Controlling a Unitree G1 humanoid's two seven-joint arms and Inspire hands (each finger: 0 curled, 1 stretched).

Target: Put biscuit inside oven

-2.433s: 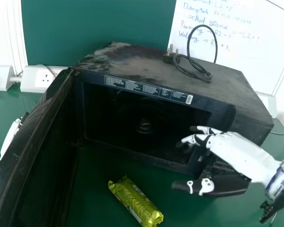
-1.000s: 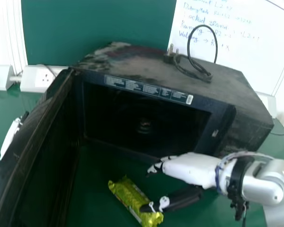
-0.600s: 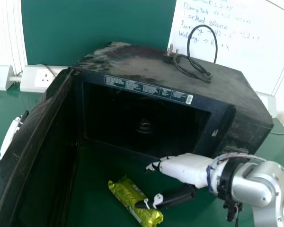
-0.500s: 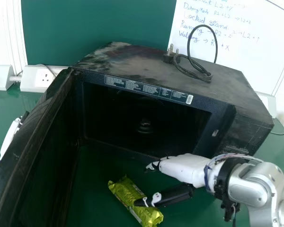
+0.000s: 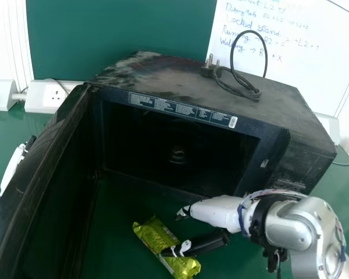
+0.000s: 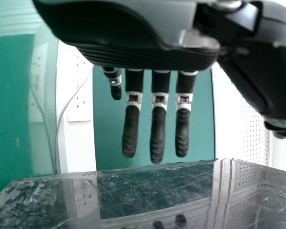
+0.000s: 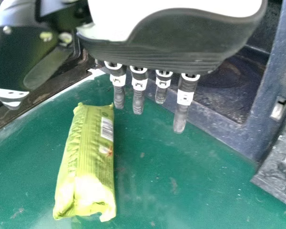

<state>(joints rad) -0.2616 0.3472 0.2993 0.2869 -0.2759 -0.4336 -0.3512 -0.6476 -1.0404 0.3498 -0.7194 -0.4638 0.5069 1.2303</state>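
A green table (image 5: 338, 181) is under the right hand (image 5: 217, 211), with small specks and a pale shine on it. Far past that hand stands a whiteboard (image 5: 305, 75) with blue writing. A big, plain green board (image 5: 116, 35) is beyond both hands, next to the whiteboard. Past the left hand (image 5: 11, 167) is a white box with plug holes (image 5: 45, 97), and a white wall (image 5: 6, 43) rises farther back. Behind the left hand, a thin gray wire (image 6: 60, 124) hangs by a white strip (image 6: 79, 107), and a white sheet (image 6: 253, 129) has lots of tiny holes. The light is bright.
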